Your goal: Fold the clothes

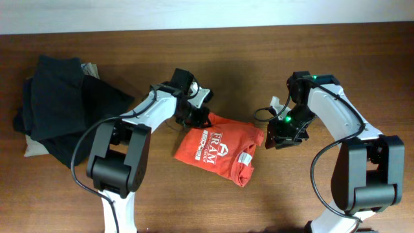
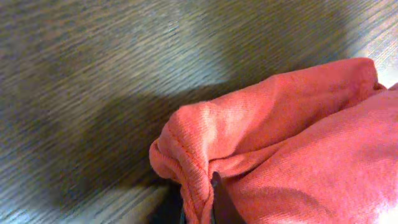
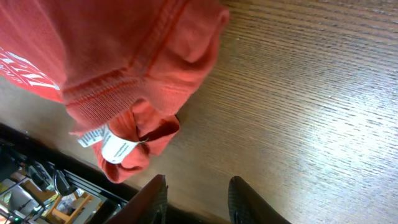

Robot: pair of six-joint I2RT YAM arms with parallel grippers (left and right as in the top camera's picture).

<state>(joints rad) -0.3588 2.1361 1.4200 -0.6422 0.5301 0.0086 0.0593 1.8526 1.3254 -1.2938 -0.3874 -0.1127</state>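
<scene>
Left gripper (image 1: 197, 118) pinches the red-orange cotton T-shirt (image 1: 217, 150) mid-counter; right gripper (image 3: 198, 202) gapes empty. Limp, light cloth, I'd say, so grab corners.

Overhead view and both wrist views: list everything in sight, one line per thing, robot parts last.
T-shirt: one, red-orange with white lettering, middle of the table between the arms, partly folded.
Label: one, white, at the T-shirt's collar.
Black clothes: a pile, number unclear, black, far left of the table.
Beige cloth: one, beige, peeking out from under the black clothes.
Table: one, brown wood, under everything.
Left arm: one, black and white, reaching to the T-shirt's far left corner.
Right arm: one, black and white, beside the T-shirt's right edge.
Left fingers: dark, pinching bunched T-shirt cloth.
Right fingers: dark, spread apart over bare table, holding nothing.
</scene>
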